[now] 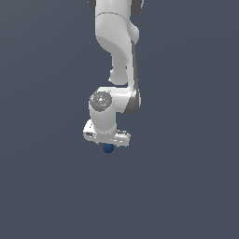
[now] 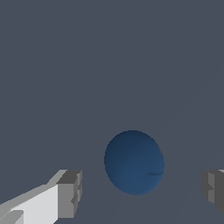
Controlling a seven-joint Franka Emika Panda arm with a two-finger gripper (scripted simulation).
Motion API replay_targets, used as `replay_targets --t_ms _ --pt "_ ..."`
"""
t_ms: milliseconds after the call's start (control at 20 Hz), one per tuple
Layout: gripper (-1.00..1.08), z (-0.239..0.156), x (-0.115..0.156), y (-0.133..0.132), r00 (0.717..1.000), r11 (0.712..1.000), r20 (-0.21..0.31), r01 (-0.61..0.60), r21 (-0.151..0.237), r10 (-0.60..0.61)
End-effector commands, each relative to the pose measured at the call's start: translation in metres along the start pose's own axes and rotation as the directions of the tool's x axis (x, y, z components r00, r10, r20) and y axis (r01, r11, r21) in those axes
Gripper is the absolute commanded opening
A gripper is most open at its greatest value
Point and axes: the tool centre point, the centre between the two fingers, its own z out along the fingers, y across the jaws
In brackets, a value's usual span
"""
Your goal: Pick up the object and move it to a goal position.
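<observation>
Approach step: claw (image 2: 140, 192) hanging spread wide, ball (image 2: 134, 162) sitting between pads, touching neither. Next: lowering slightly, centring, pinching ball.

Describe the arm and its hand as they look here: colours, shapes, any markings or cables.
The arm is glossy white with rounded, tube-like links and dark grey seams at the joints. A round, speckled grey cap sits on the wrist housing. The hand is a white, blocky crossbar; its fingers end in squared grey pads. No cables or lettering are visible.
</observation>
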Motion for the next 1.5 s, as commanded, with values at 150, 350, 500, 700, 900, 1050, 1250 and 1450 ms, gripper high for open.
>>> replay_targets --t_ms 150,350,500,700,900,1050,1250,1450 --pt "1.0 0.029 -0.001 0.0 1.0 1.0 0.001 -0.001 0.0 0.001" --pt "1.0 0.038 0.0 0.001 1.0 1.0 0.001 -0.002 0.0 0.002" --pt "-1.0 0.039 0.0 0.0 1.0 1.0 0.001 -0.002 0.0 0.002" --pt "-1.0 0.039 0.0 0.0 1.0 1.0 0.001 -0.002 0.0 0.002" --pt "-1.0 0.039 0.0 0.0 1.0 1.0 0.001 -0.002 0.0 0.002" --pt "-1.0 0.038 0.0 0.0 1.0 1.0 0.001 -0.002 0.0 0.002" --pt "-1.0 0.03 0.002 0.001 1.0 1.0 0.001 -0.002 0.0 0.002" --pt "-1.0 0.011 0.006 0.001 1.0 1.0 0.001 -0.002 0.0 0.002"
